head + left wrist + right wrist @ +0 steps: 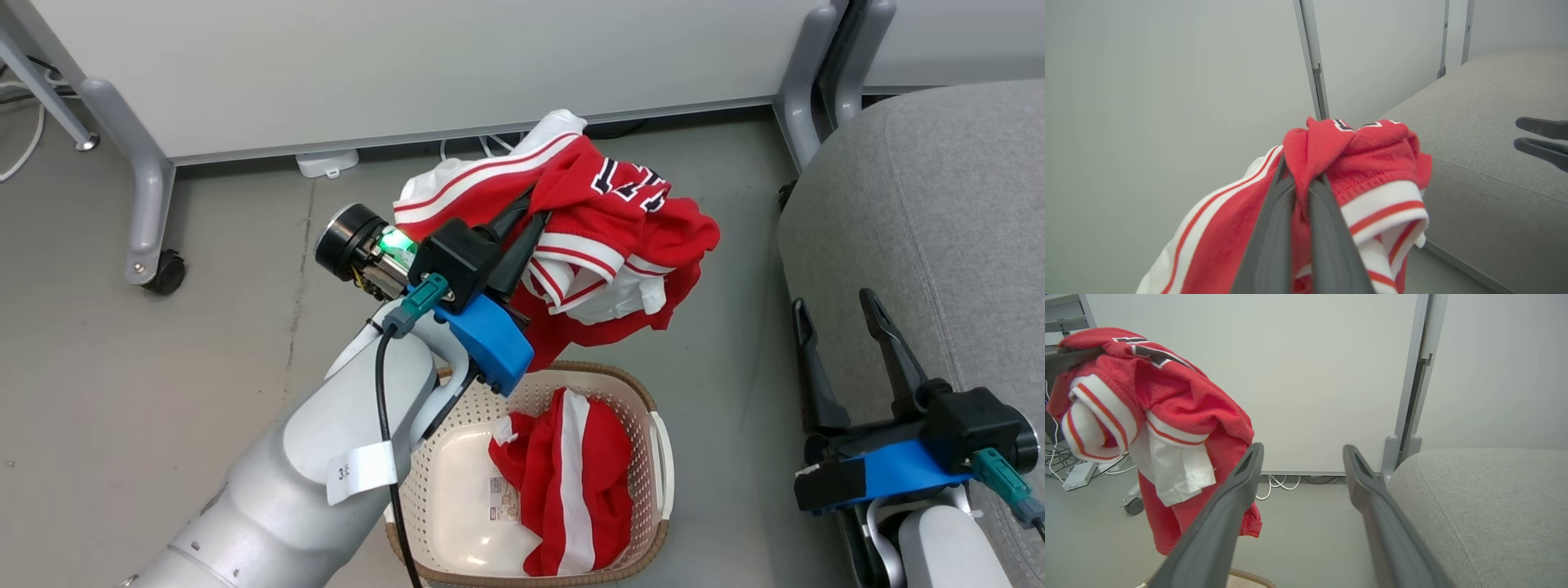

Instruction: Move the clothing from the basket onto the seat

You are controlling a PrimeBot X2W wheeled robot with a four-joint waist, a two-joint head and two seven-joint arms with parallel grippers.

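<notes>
A bunched red garment with white stripes and dark numerals hangs above the basket, pinched between the left fingers. A second garment, red with a white stripe, lies inside the basket. The right fingers stand spread beside the seat.

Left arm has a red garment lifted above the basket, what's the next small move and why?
Probably carry the left gripper rightward toward the seat. Its fingers are shut on the red garment, which hangs clear above the basket, and the seat stands just right of the basket.
</notes>
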